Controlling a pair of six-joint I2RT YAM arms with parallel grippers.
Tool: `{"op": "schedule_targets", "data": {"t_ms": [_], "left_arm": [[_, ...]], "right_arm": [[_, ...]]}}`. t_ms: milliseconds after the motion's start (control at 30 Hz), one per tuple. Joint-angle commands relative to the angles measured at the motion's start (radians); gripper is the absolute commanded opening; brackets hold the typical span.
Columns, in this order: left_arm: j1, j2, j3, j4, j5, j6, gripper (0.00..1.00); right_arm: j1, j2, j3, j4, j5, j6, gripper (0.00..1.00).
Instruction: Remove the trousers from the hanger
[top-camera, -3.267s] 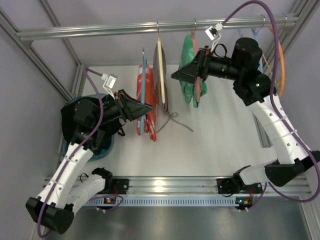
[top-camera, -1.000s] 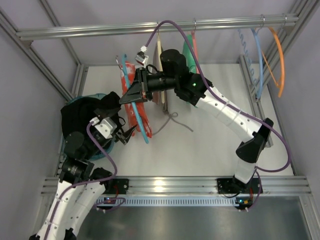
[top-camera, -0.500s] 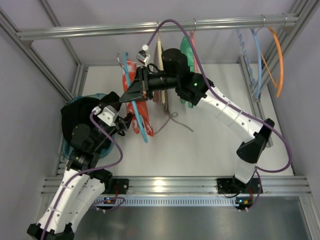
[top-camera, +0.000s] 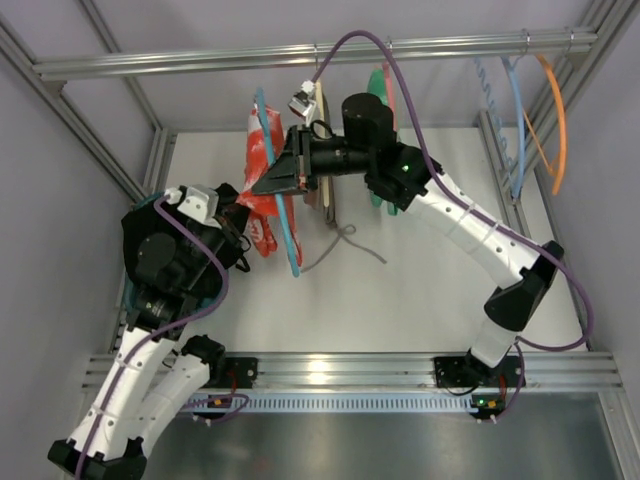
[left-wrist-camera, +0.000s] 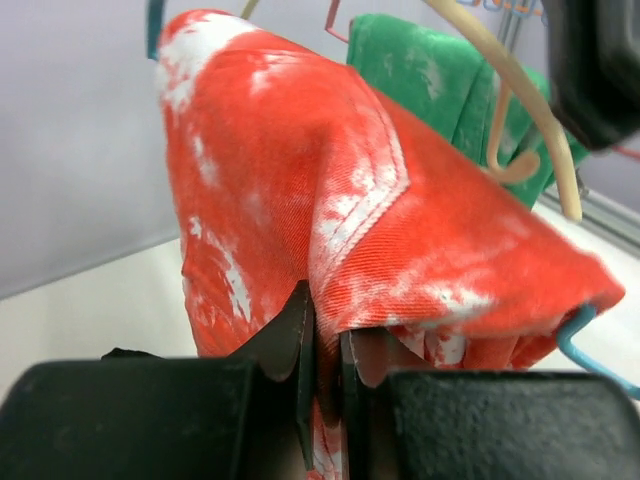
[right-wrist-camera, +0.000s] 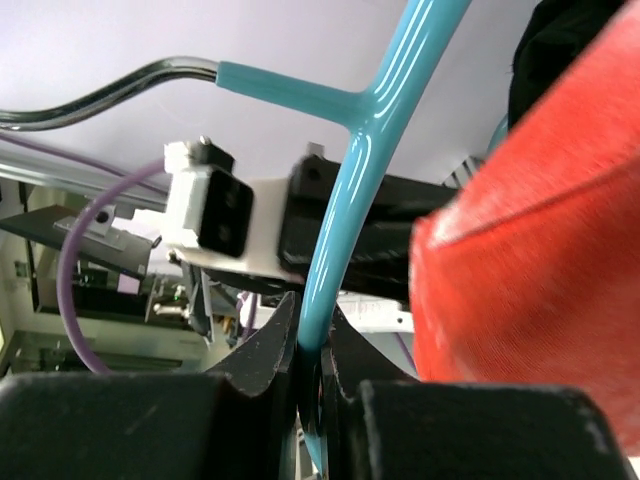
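Red-orange trousers draped over the light-blue hanger: my left claw pinches their fabric, and my right claw clamps the hanger's arm.

The white table is being lit brightly and evenly from above, and only faint shadows are being cast beneath the arms. Glare is being reflected off the aluminium rail at the near edge. In the left wrist view the left gripper's fingers are being rendered dark and blurred against sharper trousers. In the right wrist view a highlight is being reflected along the hanger.
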Motion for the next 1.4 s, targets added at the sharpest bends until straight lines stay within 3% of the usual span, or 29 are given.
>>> {"op": "schedule_targets", "data": {"t_ms": [0, 133, 333, 400, 567, 867, 1067, 1133, 1167, 1367], "left_arm": [[0.008, 0.005, 0.141, 0.032, -0.119, -0.149, 0.0], [0.021, 0.037, 0.276, -0.011, -0.131, -0.237, 0.0], [0.035, 0.082, 0.372, -0.028, -0.126, -0.248, 0.0], [0.035, 0.08, 0.353, -0.026, -0.125, -0.24, 0.0], [0.035, 0.085, 0.274, -0.017, 0.03, -0.246, 0.0], [0.032, 0.155, 0.218, 0.021, 0.045, -0.162, 0.01], [0.02, 0.183, 0.175, 0.058, 0.068, -0.103, 0.18], [0.006, 0.185, 0.162, 0.082, 0.076, -0.099, 0.3], [0.001, 0.183, 0.154, 0.083, 0.076, -0.096, 0.3], [-0.029, 0.192, 0.126, 0.141, 0.079, -0.117, 0.54]], "right_arm": [[-0.058, -0.149, -0.012, 0.117, -0.031, -0.083, 0.0], [-0.104, -0.184, -0.084, 0.097, -0.028, -0.106, 0.0], [-0.153, -0.228, -0.153, 0.092, -0.046, -0.114, 0.0], [-0.155, -0.233, -0.141, 0.111, -0.071, -0.104, 0.0], [-0.139, -0.225, -0.105, 0.146, -0.097, -0.075, 0.0], [-0.083, -0.166, -0.044, 0.184, -0.112, -0.011, 0.0], [-0.06, -0.141, -0.012, 0.197, -0.111, 0.011, 0.0], [-0.052, -0.132, -0.004, 0.2, -0.111, 0.014, 0.0], [-0.05, -0.13, -0.003, 0.2, -0.111, 0.014, 0.0], [-0.04, -0.112, 0.022, 0.201, -0.106, 0.017, 0.0]]}}
